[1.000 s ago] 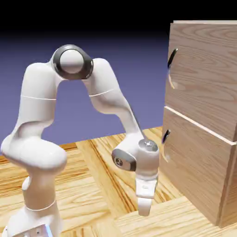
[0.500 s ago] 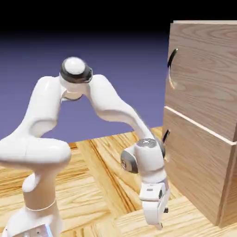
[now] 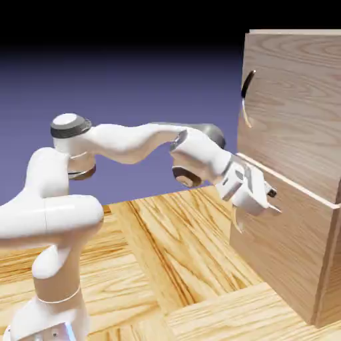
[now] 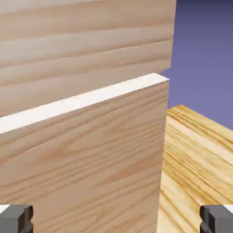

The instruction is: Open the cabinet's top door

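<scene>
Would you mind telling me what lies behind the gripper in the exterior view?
The cabinet front near the seam below the top door. The open gripper mostly covers the lower handle.

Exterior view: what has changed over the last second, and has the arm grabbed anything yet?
The arm swung up from near the table toward the cabinet; the tool now points at the cabinet front near the seam between the two doors, below the top door's handle. It is open and holds nothing. The top door stayed shut, and the cabinet has not moved.
</scene>
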Robot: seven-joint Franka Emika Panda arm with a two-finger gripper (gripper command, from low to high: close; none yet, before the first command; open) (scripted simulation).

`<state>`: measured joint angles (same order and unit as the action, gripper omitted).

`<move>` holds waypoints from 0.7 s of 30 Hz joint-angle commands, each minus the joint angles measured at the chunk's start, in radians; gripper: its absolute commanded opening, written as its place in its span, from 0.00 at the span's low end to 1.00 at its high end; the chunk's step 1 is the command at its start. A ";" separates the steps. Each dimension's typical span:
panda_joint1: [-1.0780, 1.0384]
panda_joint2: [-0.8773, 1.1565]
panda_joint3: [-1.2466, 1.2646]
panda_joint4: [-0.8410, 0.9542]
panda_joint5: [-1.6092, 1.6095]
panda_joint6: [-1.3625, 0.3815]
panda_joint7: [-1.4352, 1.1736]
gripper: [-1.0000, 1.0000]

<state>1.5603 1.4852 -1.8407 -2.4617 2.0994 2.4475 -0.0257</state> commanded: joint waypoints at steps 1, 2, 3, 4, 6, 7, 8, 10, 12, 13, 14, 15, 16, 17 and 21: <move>0.027 0.036 -0.033 0.006 0.037 -0.010 -0.014 0.50; 0.055 0.073 -0.065 0.012 0.074 -0.021 -0.027 0.50; 0.082 0.109 -0.097 0.018 0.111 -0.031 -0.041 0.50; 0.109 0.145 -0.130 0.025 0.148 -0.042 -0.054 0.50; 0.164 0.218 -0.195 0.037 0.222 -0.062 -0.081 0.50; 0.186 0.247 -0.222 0.042 0.253 -0.071 -0.092 0.50; 0.186 0.247 -0.222 0.042 0.253 -0.071 -0.092 0.50; 0.118 0.232 -0.207 0.114 0.283 -0.064 -0.093 0.50; 0.053 0.218 -0.193 0.183 0.312 -0.057 -0.094 0.50; 0.053 0.218 -0.193 0.183 0.312 -0.057 -0.094 0.00; 0.053 0.218 -0.193 0.183 0.312 -0.057 -0.094 0.00; 0.073 0.219 -0.202 0.147 0.329 -0.093 -0.122 0.00; 0.094 0.219 -0.213 0.110 0.344 -0.130 -0.150 0.00; 0.114 0.218 -0.224 0.074 0.356 -0.169 -0.177 0.00; 0.188 0.205 -0.280 -0.070 0.382 -0.336 -0.281 0.00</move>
<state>1.7481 1.6900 -2.1205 -2.5317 2.4831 2.1109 -0.3079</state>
